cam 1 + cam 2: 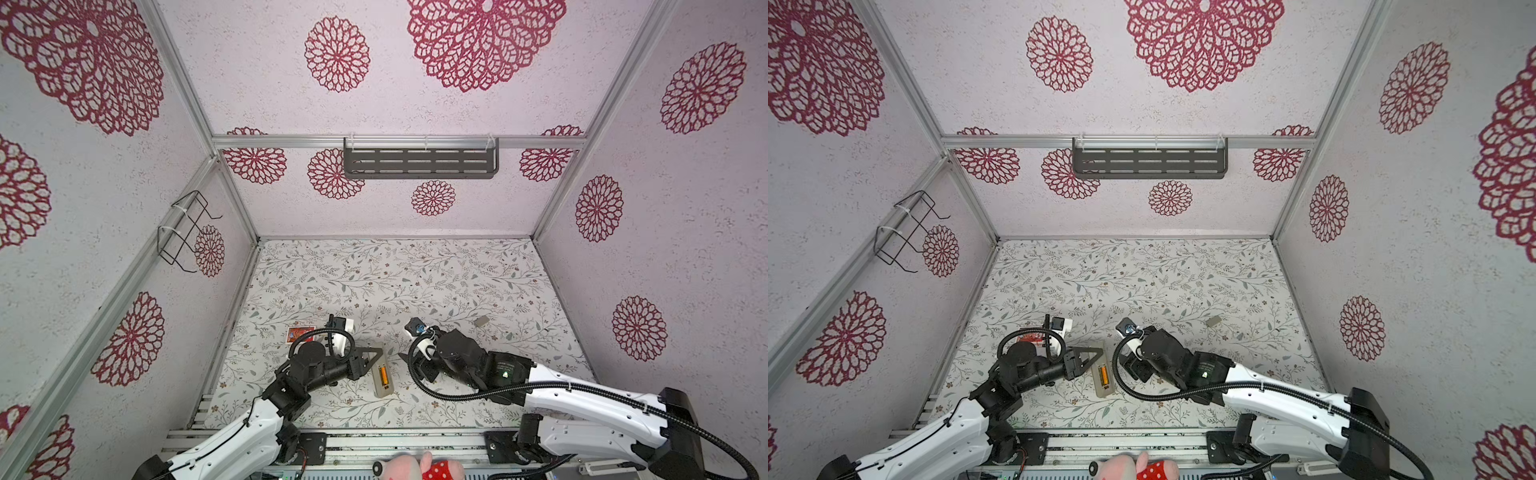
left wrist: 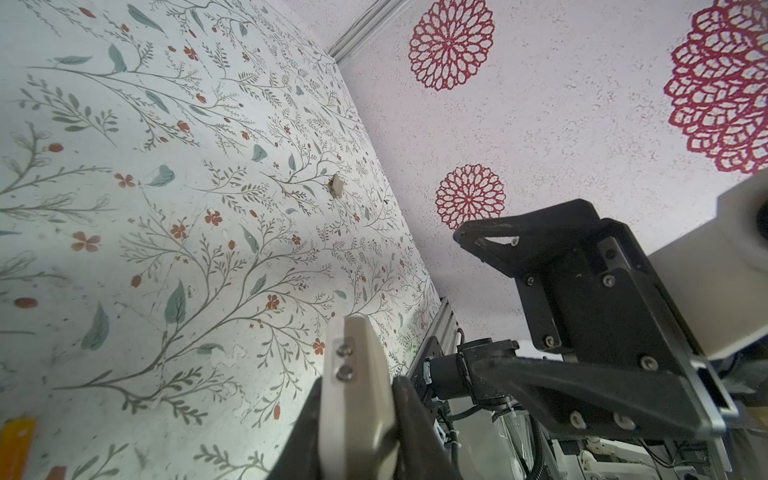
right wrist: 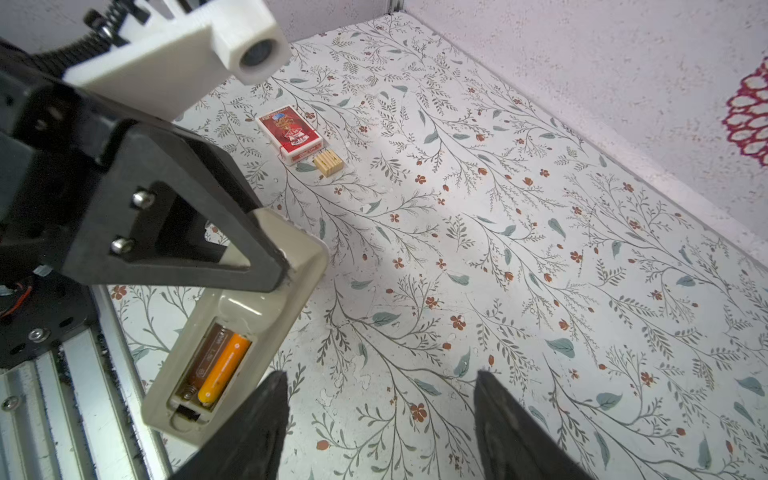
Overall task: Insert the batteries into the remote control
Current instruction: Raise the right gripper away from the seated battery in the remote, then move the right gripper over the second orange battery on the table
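No wording can be read for certain. The red printed box, upper left of the right wrist view, bears print on its white end (too blurred to make out). Marks in the battery bay of the remote control and a label on the right arm are too small.

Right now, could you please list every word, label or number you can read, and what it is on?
Red card box: print on face and end, too blurred to read.
Remote control battery bay: faint markings, illegible.
Right arm label: white lettering, too small to read.
No text is legible.
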